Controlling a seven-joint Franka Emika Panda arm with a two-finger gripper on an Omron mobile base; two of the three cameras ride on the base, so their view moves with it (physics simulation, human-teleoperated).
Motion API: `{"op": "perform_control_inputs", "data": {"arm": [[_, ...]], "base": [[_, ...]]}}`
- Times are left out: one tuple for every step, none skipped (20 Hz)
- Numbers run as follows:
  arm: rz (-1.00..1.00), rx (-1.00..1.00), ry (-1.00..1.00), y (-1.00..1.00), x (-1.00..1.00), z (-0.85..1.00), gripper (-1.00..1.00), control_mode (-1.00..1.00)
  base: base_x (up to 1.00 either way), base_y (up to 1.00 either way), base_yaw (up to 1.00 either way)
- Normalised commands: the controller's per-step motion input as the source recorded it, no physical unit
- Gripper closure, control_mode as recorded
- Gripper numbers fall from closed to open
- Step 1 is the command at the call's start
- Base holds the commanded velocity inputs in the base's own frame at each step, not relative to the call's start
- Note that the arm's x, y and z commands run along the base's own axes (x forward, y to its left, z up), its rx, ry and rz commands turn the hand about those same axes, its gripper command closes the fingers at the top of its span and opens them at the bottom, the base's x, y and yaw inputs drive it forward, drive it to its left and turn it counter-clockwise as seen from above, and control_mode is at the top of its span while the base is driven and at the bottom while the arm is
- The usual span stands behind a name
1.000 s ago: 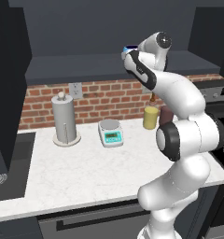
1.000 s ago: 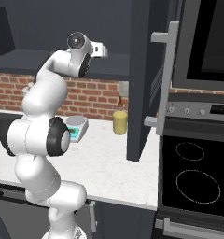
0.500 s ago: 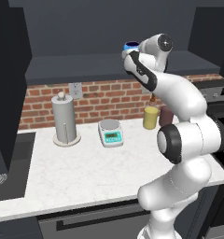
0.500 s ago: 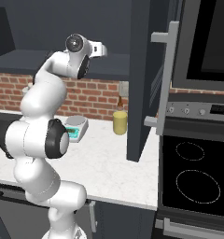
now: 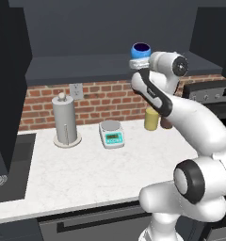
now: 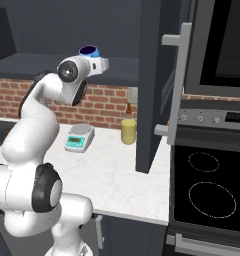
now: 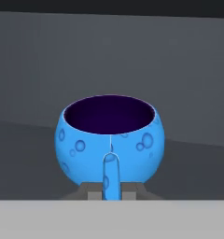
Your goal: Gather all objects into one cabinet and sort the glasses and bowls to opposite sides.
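The claw (image 7: 112,190) is closed narrow on the small handle of a bright-blue cup (image 7: 110,139), so the cup is held upright with its dark inside open to the top. In the left base view the claw (image 5: 137,64) is high up, in front of the open wide dark grey cabinet (image 5: 63,28), and the cup (image 5: 141,51) stands just above the level of the flat dark shelf (image 5: 82,66), a little right of the shelf's middle; I cannot tell if it touches the shelf. In the right base view the cup (image 6: 89,52) sits above the white wrist. Below, on the counter (image 5: 91,174), along the back edge by the brick wall, stand a paper towel holder (image 5: 66,120), a small kitchen scale (image 5: 111,134) and a yellow jar (image 5: 151,119)
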Motion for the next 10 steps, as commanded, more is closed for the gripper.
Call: {"op": "perform_control_inputs", "data": {"arm": [[0.00,0.00,-0.02,0.00,-1.00,0.07,1.00,-1.00],[0.00,0.00,0.00,0.00,-1.00,0.09,1.00,-1.00],[0.00,0.00,0.00,0.00,-1.00,0.19,1.00,-1.00],[0.00,0.00,0.00,0.00,-1.00,0.28,1.00,-1.00],[0.00,0.00,0.00,-0.08,-1.00,0.29,1.00,-1.00],[0.00,0.00,0.00,-0.08,-1.00,0.31,1.00,-1.00],[0.00,0.00,0.00,-0.05,-1.00,0.29,1.00,-1.00],[0.00,0.00,0.00,-0.02,-1.00,0.29,1.00,-1.00],[0.00,0.00,0.00,-0.02,-1.00,0.28,1.00,-1.00],[0.00,0.00,0.00,-0.04,-1.00,0.23,1.00,-1.00]], "base": [[0.00,0.00,0.00],[0.00,0.00,0.00],[0.00,0.00,0.00],[0.00,0.00,0.00],[0.00,0.00,0.00],[0.00,0.00,0.00],[0.00,0.00,0.00],[0.00,0.00,0.00],[0.00,0.00,0.00],[0.00,0.00,0.00]]}}
